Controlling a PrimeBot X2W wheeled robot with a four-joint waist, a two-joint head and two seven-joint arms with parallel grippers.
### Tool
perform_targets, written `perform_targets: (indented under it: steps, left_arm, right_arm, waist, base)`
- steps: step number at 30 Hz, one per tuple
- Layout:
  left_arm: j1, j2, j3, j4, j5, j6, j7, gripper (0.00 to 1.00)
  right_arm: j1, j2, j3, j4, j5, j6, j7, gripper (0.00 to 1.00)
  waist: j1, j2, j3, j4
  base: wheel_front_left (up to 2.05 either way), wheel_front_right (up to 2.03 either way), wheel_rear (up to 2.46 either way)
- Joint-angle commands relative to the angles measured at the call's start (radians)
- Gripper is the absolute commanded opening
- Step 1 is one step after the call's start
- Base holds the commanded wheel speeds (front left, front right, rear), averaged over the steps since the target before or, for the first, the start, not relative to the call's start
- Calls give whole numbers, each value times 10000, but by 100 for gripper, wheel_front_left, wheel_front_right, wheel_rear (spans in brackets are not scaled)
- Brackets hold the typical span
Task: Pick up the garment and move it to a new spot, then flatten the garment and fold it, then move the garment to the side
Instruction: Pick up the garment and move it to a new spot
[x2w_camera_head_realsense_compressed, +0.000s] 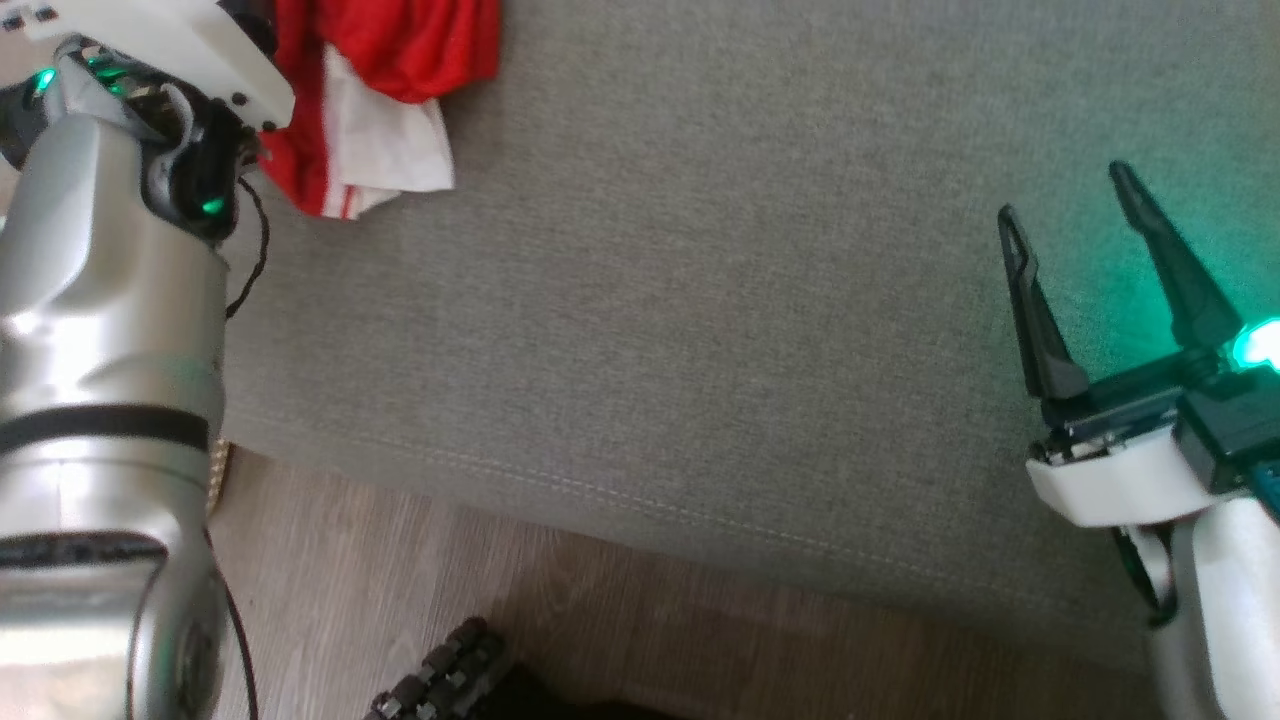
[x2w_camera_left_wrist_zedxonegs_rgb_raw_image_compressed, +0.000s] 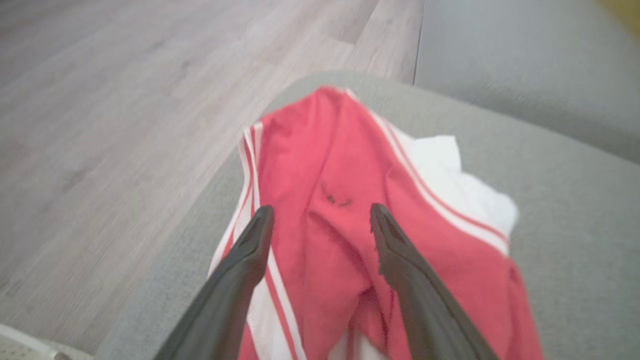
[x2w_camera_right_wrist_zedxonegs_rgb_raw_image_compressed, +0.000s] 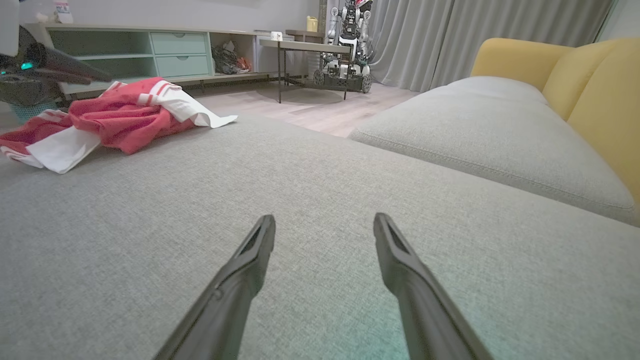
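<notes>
Left gripper (x2w_camera_left_wrist_zedxonegs_rgb_raw_image_compressed: 321, 210): the two dark fingers stand apart, clamped on nothing. Whether the tips touch cloth I cannot tell.
Garment (x2w_camera_left_wrist_zedxonegs_rgb_raw_image_compressed: 350, 210): red with white stripes and a white panel, crumpled in a heap. It lies straight ahead of the left fingers and runs on between and under them. Seen from the right wrist, it sits far ahead and off to the left of the right fingers, well apart from them.
Right gripper (x2w_camera_right_wrist_zedxonegs_rgb_raw_image_compressed: 324, 219): fingers spread wide with nothing between them, over bare grey fabric. In the head view, the right gripper (x2w_camera_head_realsense_compressed: 1065, 195) has a green lamp glowing at its base.
Seat cushion (x2w_camera_head_realsense_compressed: 650, 300): grey woven fabric that carries the garment, which lies near the cushion's rounded corner. Plain cushion surface runs from the right fingertips to the heap.
Wood floor (x2w_camera_left_wrist_zedxonegs_rgb_raw_image_compressed: 125, 100): left of the left fingers, past the cushion edge.
Second grey cushion (x2w_camera_right_wrist_zedxonegs_rgb_raw_image_compressed: 490, 130): ahead and right of the right fingers.
Yellow backrest (x2w_camera_right_wrist_zedxonegs_rgb_raw_image_compressed: 600, 85): far right of the right fingers, behind that cushion.
Left arm (x2w_camera_head_realsense_compressed: 100, 300): silver, with a black cable (x2w_camera_head_realsense_compressed: 255, 250) looping beside it; its wrist covers part of the garment in the head view.
Room beyond the right fingertips: shelf unit (x2w_camera_right_wrist_zedxonegs_rgb_raw_image_compressed: 175, 50) with pale green drawers, low table (x2w_camera_right_wrist_zedxonegs_rgb_raw_image_compressed: 305, 47), another wheeled robot (x2w_camera_right_wrist_zedxonegs_rgb_raw_image_compressed: 350, 45), grey curtains (x2w_camera_right_wrist_zedxonegs_rgb_raw_image_compressed: 475, 35).
</notes>
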Motion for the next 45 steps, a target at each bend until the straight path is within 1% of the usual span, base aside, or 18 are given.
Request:
perform_targets:
  steps: [1, 5, 7, 10, 11, 12, 14, 17, 21, 23, 24, 25, 30, 33, 36, 41, 45]
  left_arm:
    - [-376, 690, 152, 27, -48, -46, 207, 100]
    - [-803, 829, -210, 1144, -141, -57, 949, 100]
    - [-865, 876, -410, 1507, -189, -59, 1120, 100]
    - [-846, 781, -622, 1747, -504, -60, 1140, 100]
    - [-804, 727, -728, 1727, -645, -61, 1092, 39]
    - [-753, 687, -878, 1666, -796, -61, 1076, 0]
    - [-678, 776, -1087, 1436, -1073, -61, 655, 0]
    - [-631, 1022, -1432, 1008, -1342, -62, -404, 0]
    - [-611, 1299, -2085, 386, -1633, -62, -1518, 0]
    - [-608, 1431, -2524, -6, -1786, -62, -1826, 0]
    - [-608, 1431, -2524, -6, -1786, -62, -1826, 0]
    - [-617, 1522, -2762, -223, -1837, -62, -1933, 0]
    - [-716, 2164, -3795, -1319, -1714, -62, -2344, 0]
    - [-708, 2423, -4170, -1915, -1564, -63, -2392, 0]
    - [-637, 2481, -4430, -2527, -1536, -63, -2154, 0]
    - [-283, 2185, -4885, -3719, -1649, -36, -1347, 0]
    - [124, 1911, -5204, -4564, -1692, 176, -787, 0]
  right_arm:
    - [-100, -81, 269, -423, -95, -2, -91, 100]
    - [-327, -148, 340, -544, -142, -2, -91, 100]
    - [-426, -131, 376, -573, -156, -2, -91, 100]
    - [-506, -96, 368, -597, -172, -2, -91, 100]
    - [-524, -83, 358, -593, -175, -2, -91, 100]
    - [-541, -70, 348, -581, -177, -2, -91, 100]
    - [-580, -27, 321, -552, -162, -2, -91, 100]
    - [-645, 68, 370, -488, -112, -2, -91, 100]
    - [-700, 281, 433, -387, 20, -2, -91, 100]
    - [-737, 432, 361, -396, 128, -2, -91, 100]
    - [-737, 432, 361, -396, 128, -2, -91, 100]
    - [-759, 496, 301, -420, 158, -2, -91, 100]
    - [-952, 848, -7, -780, 297, -2, -91, 100]
    - [-1060, 1053, -161, -1016, 487, -2, -91, 100]
    - [-1153, 1153, -164, -1259, 663, -2, -91, 100]
    - [-1033, 1183, -271, -1576, 1239, -2, -91, 100]
    - [-941, 1185, -362, -1762, 1680, -2, -91, 100]
  waist:
    - [-2, 1, 358, -150]
    - [-2, 1, 639, -236]
    - [-2, 1, 730, -278]
    - [-2, 1, 811, -288]
    - [-2, 1, 824, -287]
    - [-2, 1, 826, -284]
    - [-2, 1, 788, -267]
    - [-2, 1, 577, -287]
    - [-2, 1, 21, -407]
    - [-2, 1, -318, -535]
    - [-2, 1, -318, -535]
    - [-2, 1, -477, -616]
    - [-2, 1, -1233, -1349]
    - [-2, 1, -1614, -1994]
    - [-2, 1, -1890, -2689]
    - [-2, 1, -2232, -3816]
    - [-2, 1, -2296, -4762]
  base:
    - [0, 0, 0]
    - [0, 0, 0]
    - [0, 0, 0]
    - [0, 0, 0]
    - [0, 0, 0]
    - [0, 0, 0]
    - [0, 0, 0]
    - [0, 0, 0]
    - [0, 0, 0]
    - [0, 0, 0]
    - [0, 0, 0]
    - [0, 0, 0]
    - [0, 0, 0]
    - [0, 0, 0]
    - [0, 0, 0]
    - [0, 0, 0]
    - [0, 0, 0]
